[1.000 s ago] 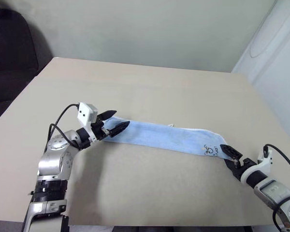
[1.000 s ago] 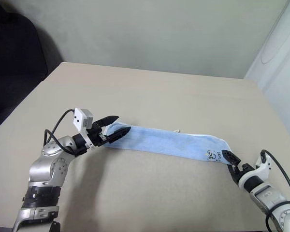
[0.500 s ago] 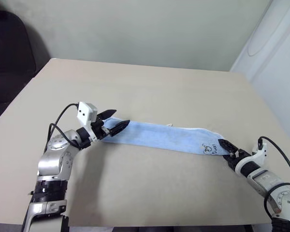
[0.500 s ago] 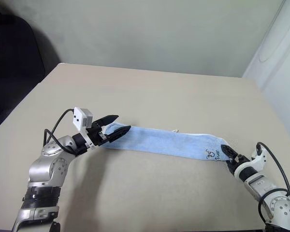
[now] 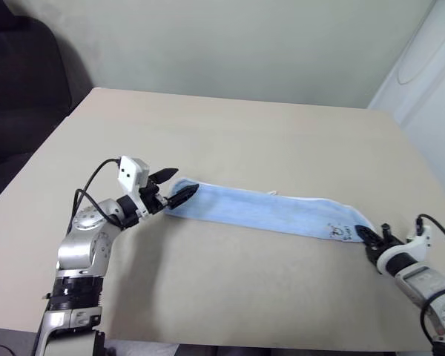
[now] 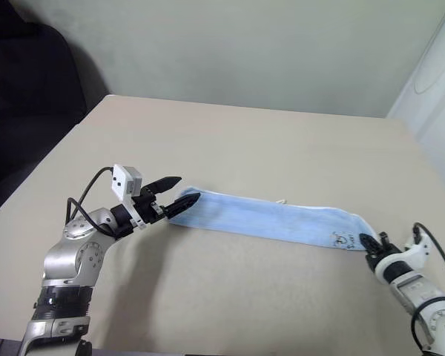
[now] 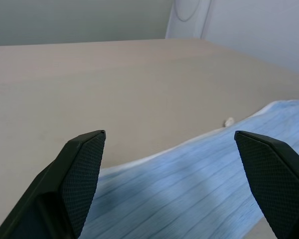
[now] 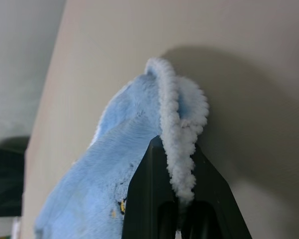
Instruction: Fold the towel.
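The towel point(image 5: 271, 212) lies as a long, narrow light-blue band across the table point(image 5: 230, 141), stretched between the two grippers. Its white edging runs along the far side, and a tiny white loop point(image 7: 228, 121) shows at that edge, about midway along. A small dark emblem point(image 5: 337, 233) sits close to the end nearest the right gripper.

Right gripper point(image 5: 372, 237): clamped tight on the towel's end corner. In the right wrist view the two black fingers point(image 8: 149, 194) meet on the white stitched edging point(image 8: 179, 149), with the blue cloth bunched and rising beyond the fingertips. That end is pinched and slightly lifted off the table.

Left gripper point(image 5: 176, 188): jaws spread wide, holding nothing. It is positioned at the opposite end of the towel, with that end lying between and just below the fingertips. The left wrist view shows the blue cloth flat on the table, spanning the gap between the two fingers point(image 7: 82, 169); whether either finger touches the cloth cannot be determined.
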